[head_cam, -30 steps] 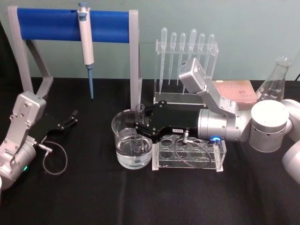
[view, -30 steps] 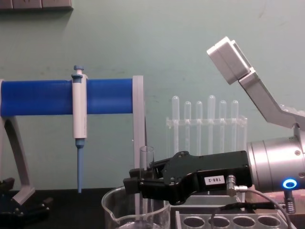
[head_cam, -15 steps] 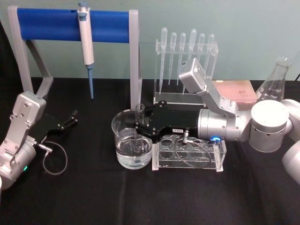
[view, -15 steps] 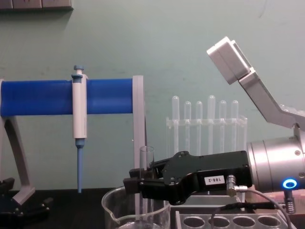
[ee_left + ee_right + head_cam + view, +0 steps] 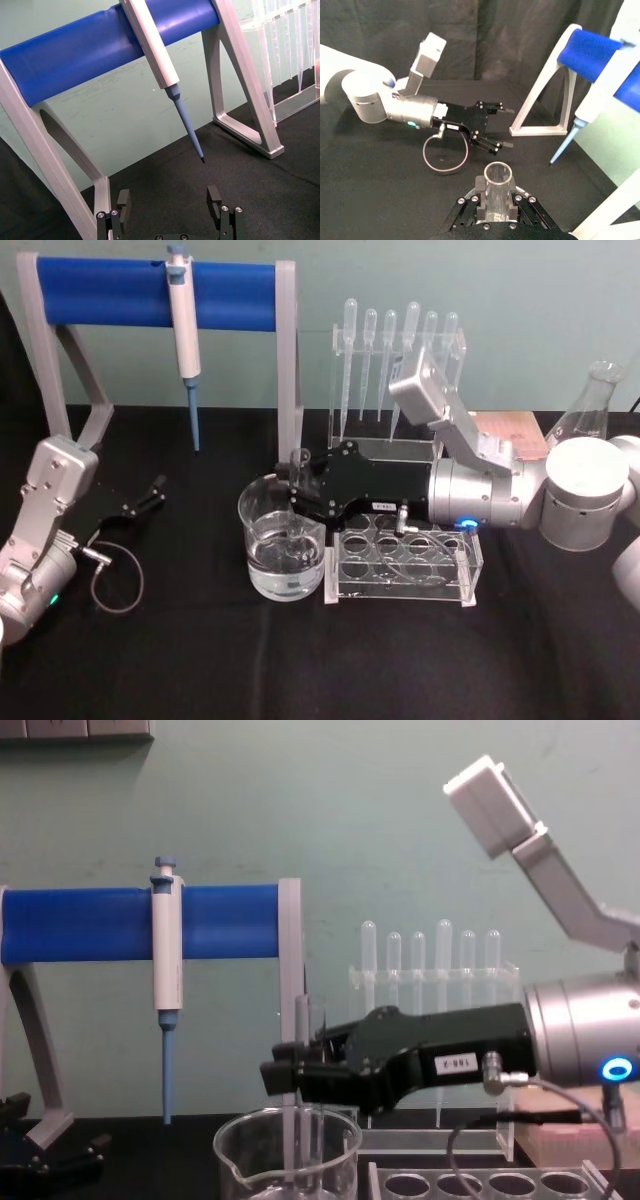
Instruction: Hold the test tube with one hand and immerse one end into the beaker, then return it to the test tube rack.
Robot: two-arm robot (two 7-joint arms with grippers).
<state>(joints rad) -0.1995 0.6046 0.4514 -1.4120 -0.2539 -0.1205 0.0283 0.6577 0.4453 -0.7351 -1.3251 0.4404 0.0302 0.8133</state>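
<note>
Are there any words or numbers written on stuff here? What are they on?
Sticker on the right gripper: dark digits, too blurred to read.
Label on the left gripper: too small to read.
Pipette and beaker: no writing that I can see.
</note>
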